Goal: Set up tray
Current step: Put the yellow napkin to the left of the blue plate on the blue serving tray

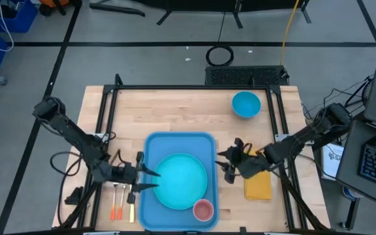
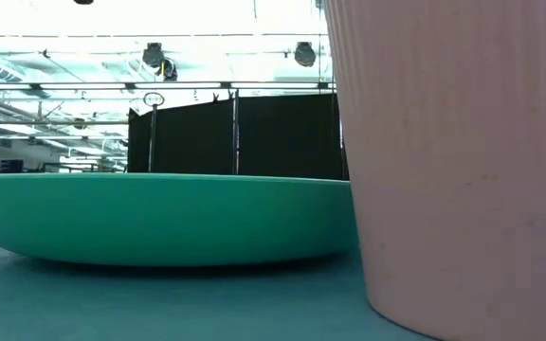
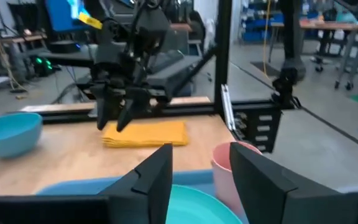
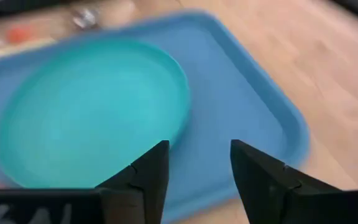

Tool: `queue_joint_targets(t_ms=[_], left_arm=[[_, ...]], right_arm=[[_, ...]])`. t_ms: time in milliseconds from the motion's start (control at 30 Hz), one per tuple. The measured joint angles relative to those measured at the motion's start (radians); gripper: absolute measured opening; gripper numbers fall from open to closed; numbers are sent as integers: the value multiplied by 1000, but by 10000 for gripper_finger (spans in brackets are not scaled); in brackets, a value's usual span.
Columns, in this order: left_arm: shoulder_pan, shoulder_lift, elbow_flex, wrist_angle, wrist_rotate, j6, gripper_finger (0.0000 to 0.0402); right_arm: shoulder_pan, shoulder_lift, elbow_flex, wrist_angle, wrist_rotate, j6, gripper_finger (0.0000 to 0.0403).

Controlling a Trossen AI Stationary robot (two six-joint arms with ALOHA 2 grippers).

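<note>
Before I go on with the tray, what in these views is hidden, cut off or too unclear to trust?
- Low view: the pink cup fills the right side and is cut off by the picture's edge; it and the turquoise plate hide both arms and everything behind them.
- High view: the orange-handled utensils left of the tray are too small to tell apart.
- Right wrist view: items beyond the tray are blurred.

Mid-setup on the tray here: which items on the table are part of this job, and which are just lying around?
Part of the job:
tray
turquoise plate, on the tray
pink cup, on the tray
yellow napkin, off the tray
blue bowl, off the tray
orange-handled cutlery, off the tray

Just lying about:
cable coil, on the floor
</note>
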Motion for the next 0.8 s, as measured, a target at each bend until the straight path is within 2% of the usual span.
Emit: queue_joint_targets(t_ms=[67,267,533,800], left_arm=[[13,-26,-18,25,23,17,175],[35,-81,-81,134,214,111,188],[72,-138,-149,125,203,129,189],[118,-193,-202,128,213,180,189]], right_arm=[[-38,0,62,-161,-56,59,171],[-113,-1,162,-519,-145,263,185],[-147,-1,173,-830,-287,562,192],[-149,-2,170,-1043,-366,739,192]])
